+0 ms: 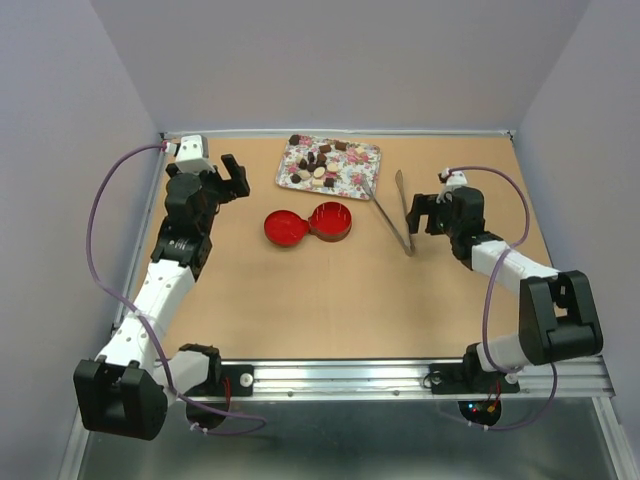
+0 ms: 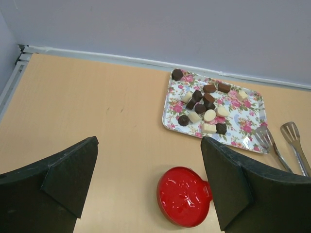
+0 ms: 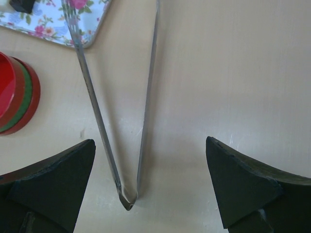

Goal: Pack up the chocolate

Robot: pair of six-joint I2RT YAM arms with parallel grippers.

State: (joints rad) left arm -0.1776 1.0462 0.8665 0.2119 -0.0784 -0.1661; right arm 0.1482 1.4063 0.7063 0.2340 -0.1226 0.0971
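Left gripper point(image 1: 237, 178) hangs wide open and empty around 10 o'clock of the table point(image 1: 300, 310), while the chocolate point(image 2: 209, 103) all sits on the floral tray point(image 2: 248, 119) at 12, open red tin point(image 1: 331, 220) just at its 6. Right gripper point(image 3: 149, 143) is spread wide, holding nothing, over the hinge end of the metal tongs point(image 3: 148, 97), so I'd drop straight down, straddle both tong arms slightly toward 12 of the hinge, then squeeze gently.

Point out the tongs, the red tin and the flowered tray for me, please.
tongs point(image 2: 291, 131), left wrist view, on one slotted head.
red tin point(image 1: 331, 220), top external view, on its open inside.
flowered tray point(image 2: 245, 122), left wrist view, on bare floor at its right end.
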